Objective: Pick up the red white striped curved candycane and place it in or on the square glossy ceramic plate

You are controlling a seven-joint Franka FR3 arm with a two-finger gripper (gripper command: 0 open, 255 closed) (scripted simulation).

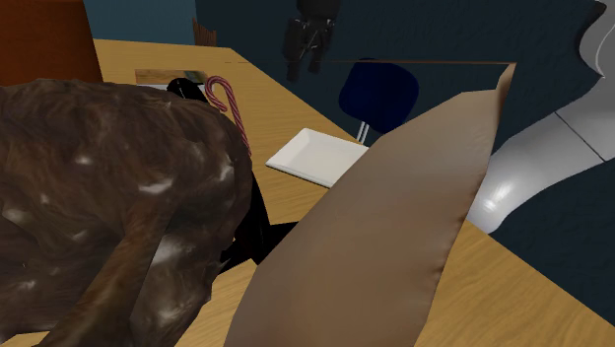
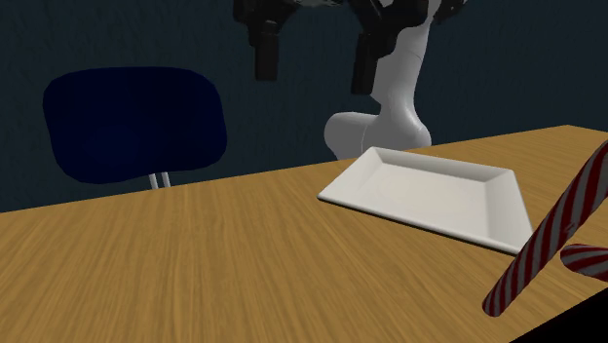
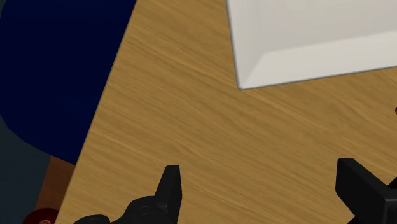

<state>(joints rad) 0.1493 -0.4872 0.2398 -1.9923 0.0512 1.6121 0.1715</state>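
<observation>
Candycane [image 1: 235, 110] not yet picked: it sits on the worktop [image 2: 195, 263] near the plate [image 2: 429, 190], on the second exterior view's right, with nothing gripping it, so by my reading grasp, carry and placement all remain. Jaws spread wide and empty, hanging above bare wood close to the plate's corner and the worktop edge that faces the blue chair [image 2: 136, 122]. Open wood lies between plate and cane; I judge the approach free, minding the brown mottled shape [image 1: 99, 217] beside the cane.

Candycane [image 1: 237, 116] lower end hidden behind brown mottled object [image 1: 99, 197]
</observation>
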